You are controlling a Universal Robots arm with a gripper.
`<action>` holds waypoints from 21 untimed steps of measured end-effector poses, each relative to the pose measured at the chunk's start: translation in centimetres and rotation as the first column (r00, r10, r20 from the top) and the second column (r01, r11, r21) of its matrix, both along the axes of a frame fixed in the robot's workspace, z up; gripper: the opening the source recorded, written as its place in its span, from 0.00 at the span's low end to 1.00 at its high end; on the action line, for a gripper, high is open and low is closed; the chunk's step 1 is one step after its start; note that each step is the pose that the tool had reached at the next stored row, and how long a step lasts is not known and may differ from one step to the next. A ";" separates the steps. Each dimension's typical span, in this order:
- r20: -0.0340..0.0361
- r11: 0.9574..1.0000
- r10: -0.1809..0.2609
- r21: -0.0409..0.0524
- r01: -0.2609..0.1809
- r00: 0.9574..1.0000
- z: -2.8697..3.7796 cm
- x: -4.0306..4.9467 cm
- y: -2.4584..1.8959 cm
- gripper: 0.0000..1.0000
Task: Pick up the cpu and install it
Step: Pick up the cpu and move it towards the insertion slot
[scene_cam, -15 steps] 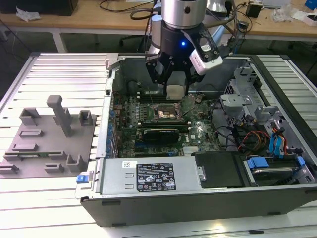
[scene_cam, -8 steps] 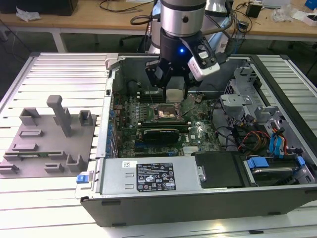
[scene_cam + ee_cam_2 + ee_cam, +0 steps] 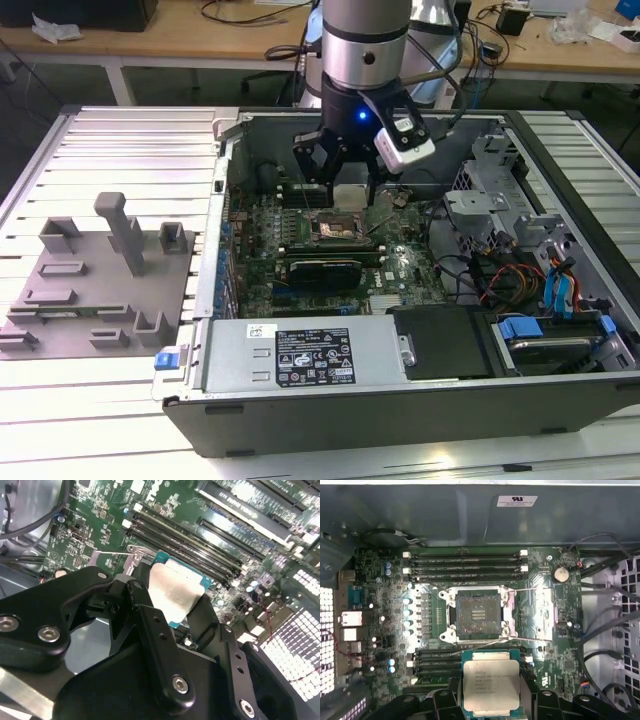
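Two black fingers of the tool grip the cpu by opposite edges, with its silver lid turned toward both wrist views. The chip hangs over the green motherboard, just beside the open socket rather than over it, above a bank of memory slots. A thin wire lever runs between the chip and the socket's metal frame, and a second one crosses the frame's far side. Beyond that lie more memory slots and a coin cell.

In the exterior view the tool reaches down inside the open computer case. A power supply lies along the near wall. Loose cables and a metal drive cage crowd the exterior view's right. On the slatted counter at the exterior view's left sits a grey fixture, right beside the case.
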State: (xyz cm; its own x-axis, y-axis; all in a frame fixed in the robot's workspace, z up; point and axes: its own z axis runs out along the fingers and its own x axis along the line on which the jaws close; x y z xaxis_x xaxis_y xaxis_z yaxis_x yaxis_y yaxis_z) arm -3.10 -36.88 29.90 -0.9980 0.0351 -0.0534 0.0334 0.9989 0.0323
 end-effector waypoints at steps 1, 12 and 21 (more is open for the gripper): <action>0.000 1.000 0.000 0.000 0.000 1.000 -0.14 0.00 0.12 0.55; 0.000 1.000 0.011 0.002 -0.011 1.000 -2.60 0.00 2.24 0.55; -0.004 0.999 0.032 -0.002 -0.032 0.999 -4.13 0.00 3.12 0.55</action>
